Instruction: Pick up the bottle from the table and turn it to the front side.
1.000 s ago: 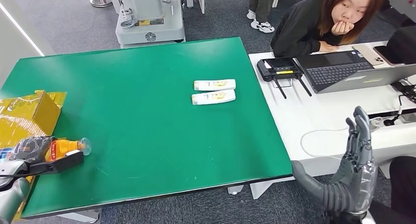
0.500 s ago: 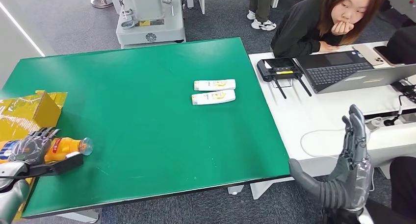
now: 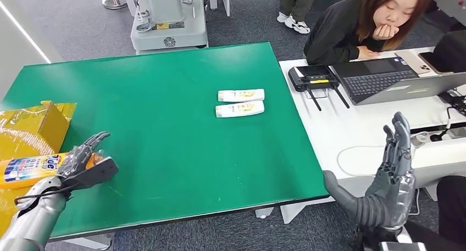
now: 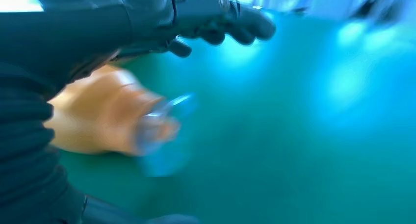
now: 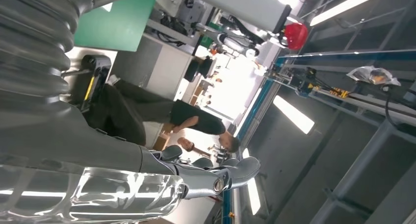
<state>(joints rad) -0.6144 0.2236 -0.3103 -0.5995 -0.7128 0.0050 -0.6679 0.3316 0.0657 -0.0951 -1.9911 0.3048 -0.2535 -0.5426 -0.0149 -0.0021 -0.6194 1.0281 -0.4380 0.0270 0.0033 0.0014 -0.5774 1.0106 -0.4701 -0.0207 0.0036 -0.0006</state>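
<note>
An orange bottle (image 3: 30,169) with a clear cap lies on its side at the left edge of the green table (image 3: 165,124), its blue and white label facing up. My left hand (image 3: 83,160) is at the bottle's neck, fingers stretched out over it and thumb beside it, not closed around it. In the blurred left wrist view the fingers (image 4: 221,23) stand off above the orange bottle (image 4: 103,118). My right hand (image 3: 394,177) is raised to the right of the table, fingers upright and apart, holding nothing; the right wrist view shows my right hand (image 5: 216,176) against the ceiling.
Two white tubes (image 3: 240,95) (image 3: 239,109) lie side by side right of the table's middle. A yellow box (image 3: 33,124) sits at the left edge behind the bottle. A person sits at the white table (image 3: 357,130) with a laptop (image 3: 384,78) and a black controller (image 3: 312,75).
My left hand's fingers have uncurled from the bottle. The bottle now lies about where it was, with its label showing. The right hand has hardly moved.
</note>
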